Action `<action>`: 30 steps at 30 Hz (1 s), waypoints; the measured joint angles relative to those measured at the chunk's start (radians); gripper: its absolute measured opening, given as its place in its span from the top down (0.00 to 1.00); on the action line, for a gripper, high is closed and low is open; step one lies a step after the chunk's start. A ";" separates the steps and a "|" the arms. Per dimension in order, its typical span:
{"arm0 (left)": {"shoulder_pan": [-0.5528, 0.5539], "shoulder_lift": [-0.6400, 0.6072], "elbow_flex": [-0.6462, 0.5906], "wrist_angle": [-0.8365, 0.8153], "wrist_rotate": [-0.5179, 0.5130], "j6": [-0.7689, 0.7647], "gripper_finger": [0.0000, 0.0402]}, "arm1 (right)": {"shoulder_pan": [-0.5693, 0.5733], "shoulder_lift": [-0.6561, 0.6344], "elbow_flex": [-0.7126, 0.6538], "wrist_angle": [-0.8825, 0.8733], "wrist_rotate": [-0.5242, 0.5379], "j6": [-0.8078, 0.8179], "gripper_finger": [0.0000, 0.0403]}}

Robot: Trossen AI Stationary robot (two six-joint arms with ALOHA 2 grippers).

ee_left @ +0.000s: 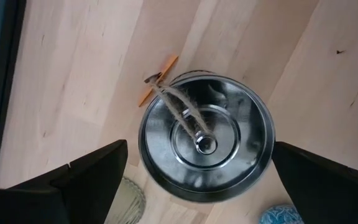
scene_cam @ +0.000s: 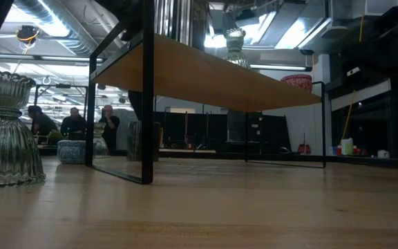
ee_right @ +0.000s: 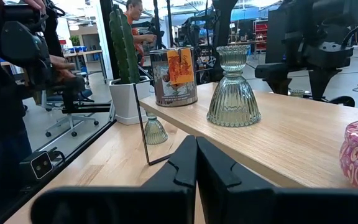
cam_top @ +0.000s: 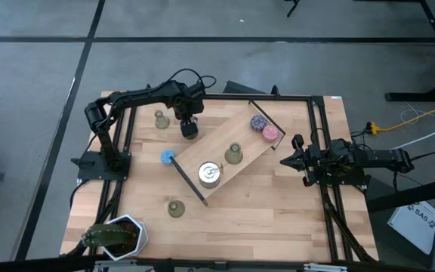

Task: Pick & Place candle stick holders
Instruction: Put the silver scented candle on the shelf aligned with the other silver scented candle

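**Olive-green candle stick holders: one on the shelf, two down on the table**

Wood table (cam_top: pixel 278 211) with a raised wooden shelf (cam_top: pixel 244 140) on a black frame running diagonally across the middle. Quick rundown of where everything sits.

One candle stick holder (cam_top: pixel 233 155) stands upright on the shelf, roughly mid-plank, between a shelf tin (cam_top: pixel 210 174) at the near-left end and the purple puck (cam_top: pixel 257 121) and pink puck (cam_top: pixel 270 134) at the far-right end. The far holder (cam_top: pixel 161 119) is on the table top at the far left, just left of the left arm's wrist. The near holder (cam_top: pixel 175 208) is on the table near the front, just off the shelf's near end, with a cactus pot (cam_top: pixel 115 236) at the near-left corner. All three look upright.

The left gripper (cam_top: pixel 188 128) hangs over the far-left part of the table, fingers spread as wide as they go and holding nothing. Its wrist view looks straight down on a silver tin (ee_left: pixel 207 146) sitting between the two fingers (ee_left: pixel 98 171), not touched. A blue puck (cam_top: pixel 168 156) lies near it on the table.

The right gripper (cam_top: pixel 285 160) waits at the right edge of the table, fingers pressed together, empty.

People are visible in the room behind.
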 joint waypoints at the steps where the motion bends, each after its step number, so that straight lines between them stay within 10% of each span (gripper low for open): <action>1: 0.002 0.000 0.000 0.001 0.008 0.006 0.00 | 0.000 0.000 0.000 0.000 0.000 0.000 0.98; 30: -0.010 0.092 -0.003 0.004 -0.010 -0.027 0.00 | 0.000 0.000 0.000 0.000 0.000 0.000 0.98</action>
